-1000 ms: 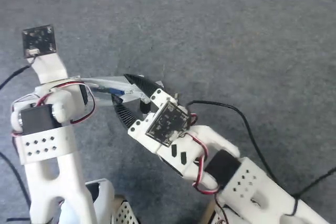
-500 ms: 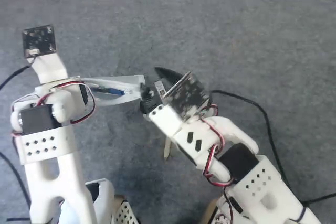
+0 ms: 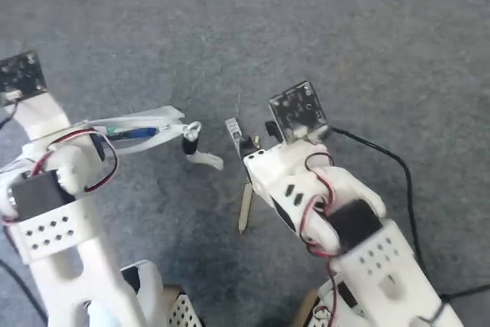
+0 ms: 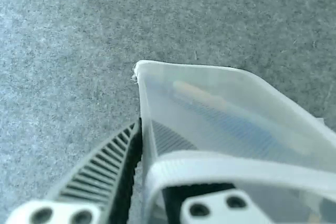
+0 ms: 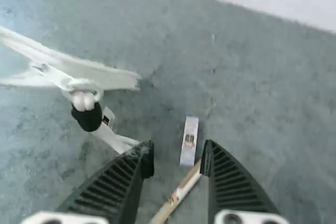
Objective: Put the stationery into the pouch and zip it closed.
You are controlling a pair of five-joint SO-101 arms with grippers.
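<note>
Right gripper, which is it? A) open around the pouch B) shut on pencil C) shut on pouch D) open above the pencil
D: the right gripper has its jaws apart and empty, the pencil lies on the table below, and the pouch is off to one side.

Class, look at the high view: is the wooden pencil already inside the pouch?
No, the pencil lies bare on the grey carpet, apart from the pouch.

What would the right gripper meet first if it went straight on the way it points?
Likely the small grey block, with the wooden pencil just beside it; depth is unclear.
</note>
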